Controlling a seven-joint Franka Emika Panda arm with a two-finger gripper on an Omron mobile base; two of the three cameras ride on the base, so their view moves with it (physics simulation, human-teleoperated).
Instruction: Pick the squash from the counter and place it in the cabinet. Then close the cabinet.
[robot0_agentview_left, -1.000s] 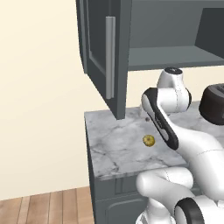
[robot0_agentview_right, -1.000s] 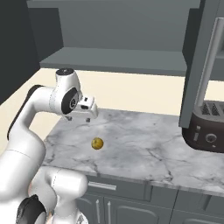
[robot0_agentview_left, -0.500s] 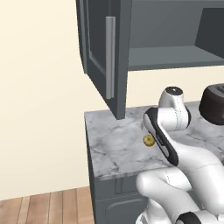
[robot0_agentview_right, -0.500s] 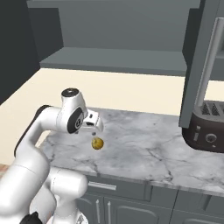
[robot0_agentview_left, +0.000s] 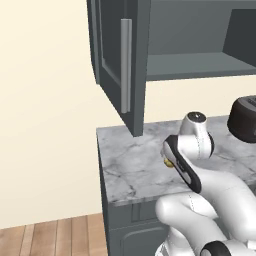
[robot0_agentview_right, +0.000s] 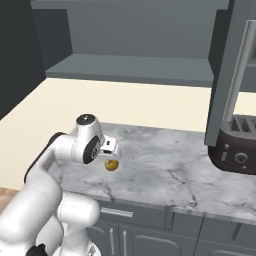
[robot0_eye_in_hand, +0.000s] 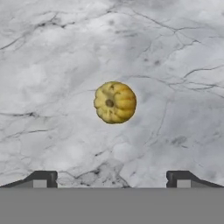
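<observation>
The tool (robot0_eye_in_hand: 112, 179) hangs over the worktop (robot0_eye_in_hand: 175, 65) with its two dark fingertips (robot0_eye_in_hand: 41, 178) set wide apart and nothing between them. This spread looks like preparation for a straddle grasp, since the squash (robot0_eye_in_hand: 114, 102) lies centred between the tips in the hand view, further along the line of approach.

The squash rests on the marble, stem end toward the camera, untouched by either tip. In the right base view the squash (robot0_agentview_right: 111, 165) sits just below the white hand of the arm (robot0_agentview_right: 87, 145); in the left base view the arm's hand covers most of it, leaving a sliver of yellow (robot0_agentview_left: 169, 163). The pick is judged not yet made; a descent appears to be the next requirement.

Beyond, a dark toaster-like appliance (robot0_agentview_right: 235, 147) stands on the worktop to the robot's right, well apart from the squash.

Above, the cabinet (robot0_agentview_left: 200, 65) stands open, its door (robot0_agentview_left: 117, 65) swung out with the silver bar handle (robot0_agentview_left: 125, 65) facing the base. The visible shelf holds nothing, so the placement spot is free.
</observation>
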